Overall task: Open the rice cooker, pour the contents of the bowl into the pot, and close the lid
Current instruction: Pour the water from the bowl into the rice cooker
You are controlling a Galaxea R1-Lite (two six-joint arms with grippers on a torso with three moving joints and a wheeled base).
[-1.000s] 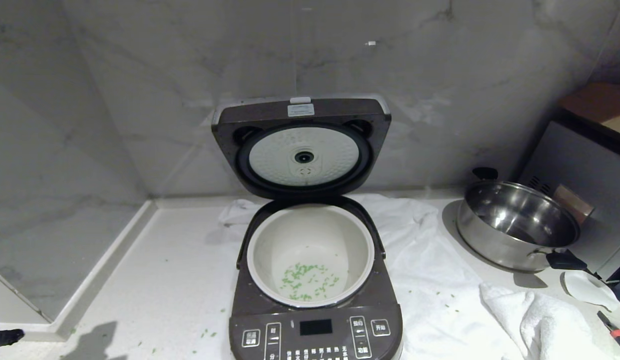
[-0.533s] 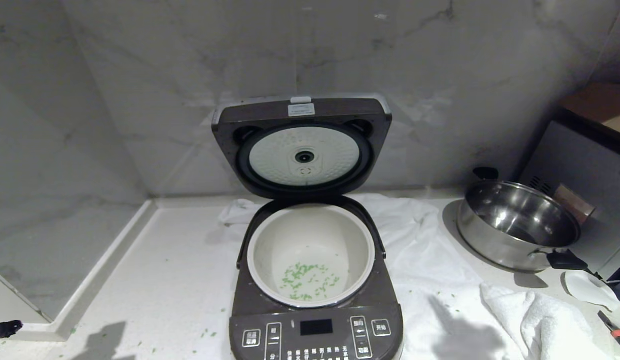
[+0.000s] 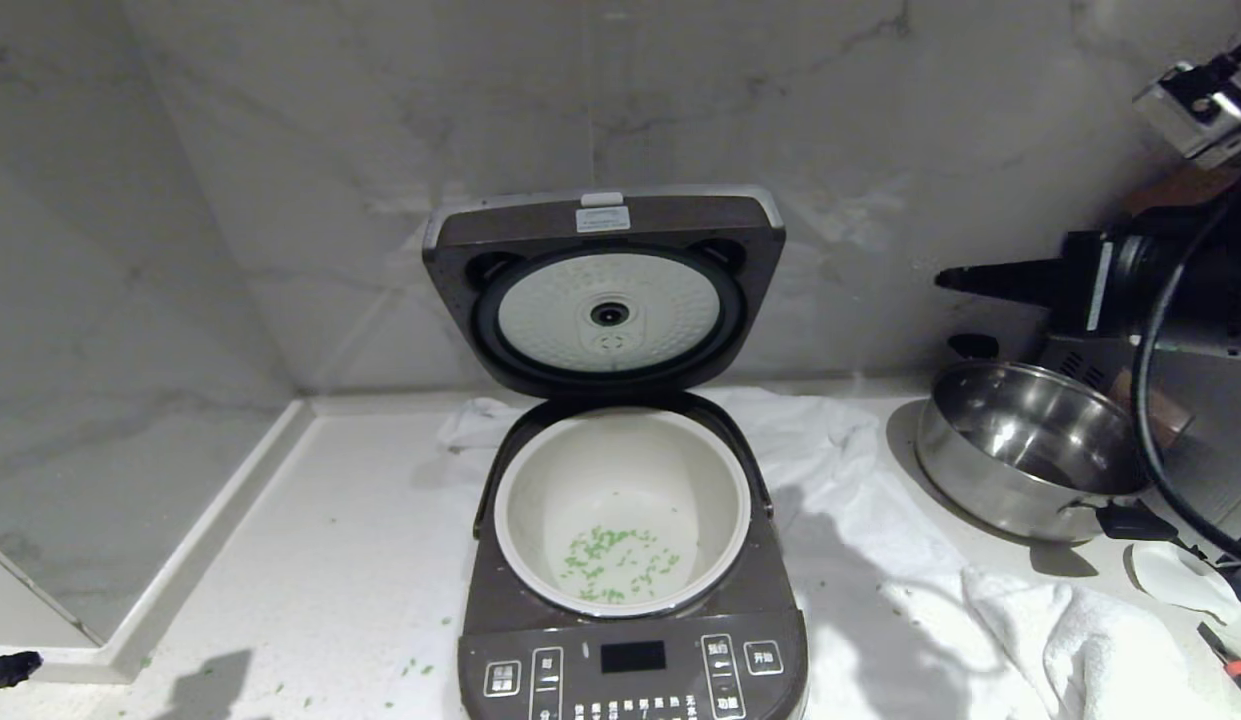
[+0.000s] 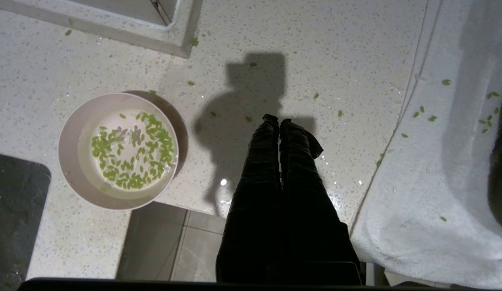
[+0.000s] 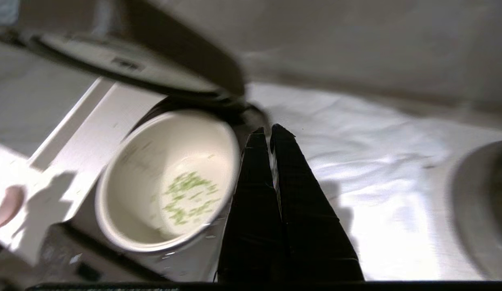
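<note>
The rice cooker stands open at the middle of the counter, its lid tipped up against the wall. The white pot holds a scatter of green contents. The pink bowl sits on the counter near its front edge, with more green bits in it. My left gripper is shut and empty, hovering over the counter beside the bowl. My right gripper is raised at the right, level with the lid and pointing left; it is shut with nothing in it.
A steel pan with black handles sits below my right arm. A white towel lies under the cooker, and a folded one at the front right. Loose green bits dot the counter. Marble walls close the back and left.
My right arm has swung up into the head view from the right, and its shadow now falls on the towel. The left gripper, cooker and bowl have stayed put.
</note>
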